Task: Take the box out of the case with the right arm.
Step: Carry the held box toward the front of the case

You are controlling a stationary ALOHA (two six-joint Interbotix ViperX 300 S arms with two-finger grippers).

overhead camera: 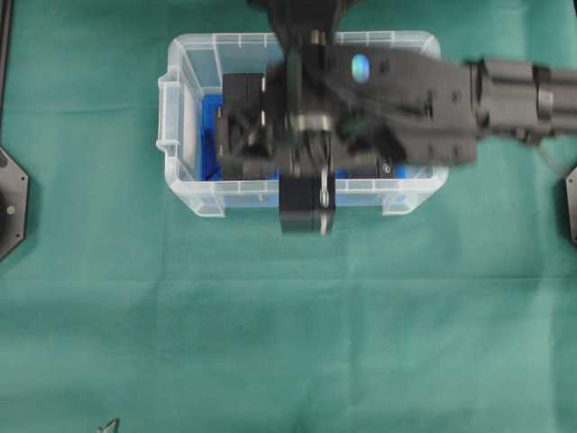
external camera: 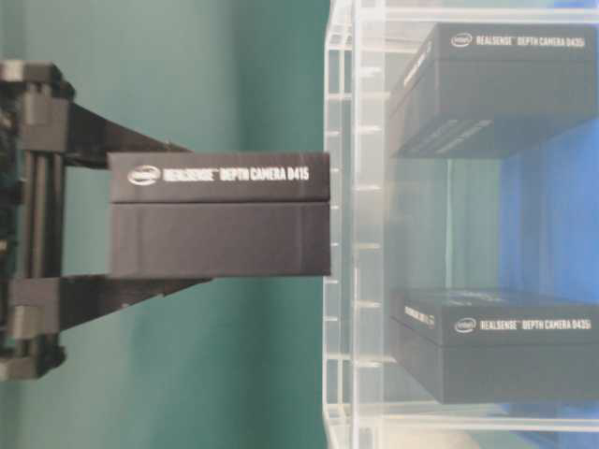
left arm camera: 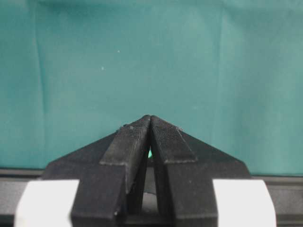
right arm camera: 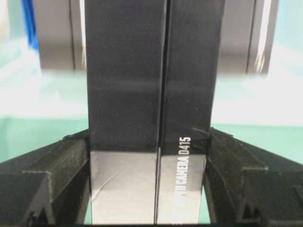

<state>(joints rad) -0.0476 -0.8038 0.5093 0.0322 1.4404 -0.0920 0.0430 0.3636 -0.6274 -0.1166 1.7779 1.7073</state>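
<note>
your right gripper point(right arm camera: 149, 179) is clamped on the box point(external camera: 220, 215), which hangs just outside the case point(overhead camera: 194, 194) wall above the green cloth point(overhead camera: 135, 316), so the lift-out looks nearly done; next, carry it clear and set it down.

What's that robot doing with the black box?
The right gripper is clamped on a black box labelled as a depth camera. In the table-level view the box is outside the clear case, right by its wall. In the overhead view it sits at the case's near edge, under the arm. More black boxes are inside the case, on its blue bottom. The left gripper is shut, holds nothing, and hangs over the green cloth.
</note>
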